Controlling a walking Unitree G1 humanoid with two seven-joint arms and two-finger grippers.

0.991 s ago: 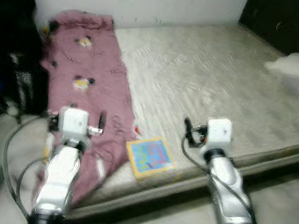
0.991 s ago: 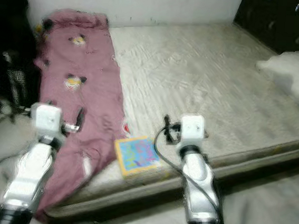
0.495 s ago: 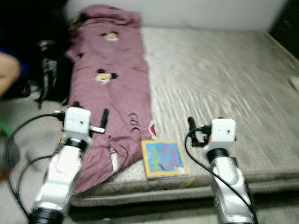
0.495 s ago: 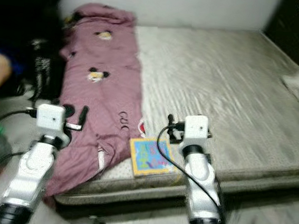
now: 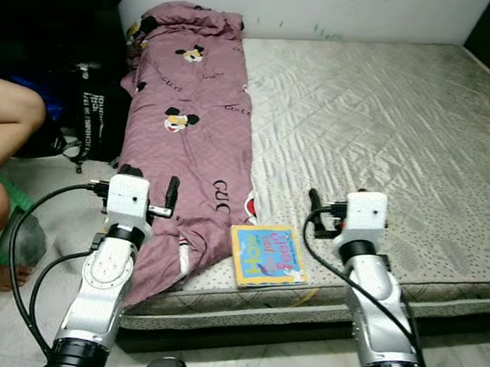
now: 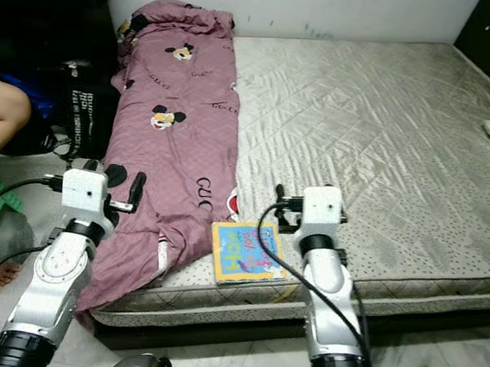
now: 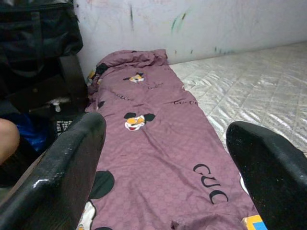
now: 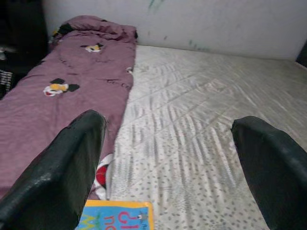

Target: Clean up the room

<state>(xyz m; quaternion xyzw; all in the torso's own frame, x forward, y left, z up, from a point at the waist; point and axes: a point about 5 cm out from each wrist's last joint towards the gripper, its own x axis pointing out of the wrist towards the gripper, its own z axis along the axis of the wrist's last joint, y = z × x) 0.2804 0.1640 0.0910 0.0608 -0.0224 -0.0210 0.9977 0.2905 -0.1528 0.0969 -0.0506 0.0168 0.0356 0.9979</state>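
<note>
Cleanup looks barely begun. Purple Mickey-print blanket (image 5: 187, 152) lies rumpled along the mattress (image 5: 388, 137), left of centre frame; children's book (image 5: 268, 255) sits at lower centre near the edge. Left end effector (image 7: 163, 172) and right end effector (image 8: 168, 167) both spread apart, holding nothing, hovering short of the bed.

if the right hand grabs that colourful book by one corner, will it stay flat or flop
The book lies flat on the mattress with crisp square corners, so it is probably stiff board and should hold its shape. It looks thin, so likely light. Its cover looks glossy, so it may slip in the open right hand.
</note>
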